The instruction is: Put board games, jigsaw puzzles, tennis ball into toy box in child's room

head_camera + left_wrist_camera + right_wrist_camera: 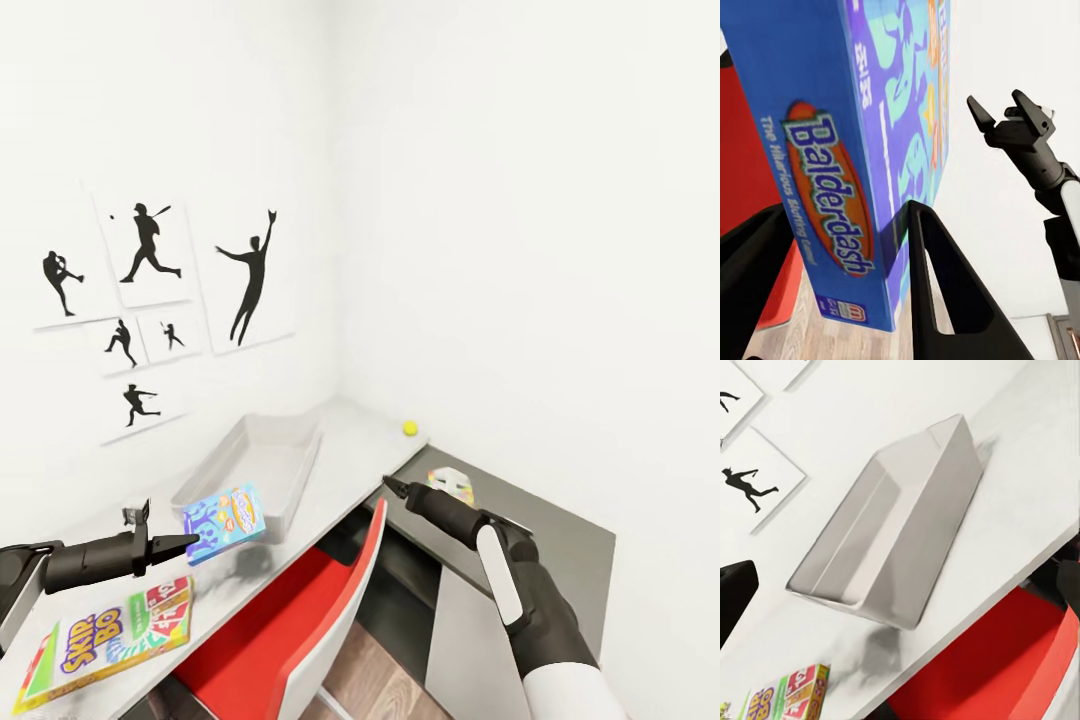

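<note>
Your left tool (pixel 190 545) is clamped on the blue board game (pixel 225 521), holding it above the table (pixel 370 440) at the near rim of the toy box (pixel 255 462). Carry it toward 12 o'clock over the box, then release. Your right tool (pixel 392 487) hangs spread and empty at 3 o'clock. The SKIP-BO game (pixel 110 638) lies at 7 o'clock and the tennis ball (pixel 410 428) at 1 o'clock.

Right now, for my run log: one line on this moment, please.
left gripper: shut on blue board game | toy box: empty | right gripper: open | SKIP-BO: on table
</note>
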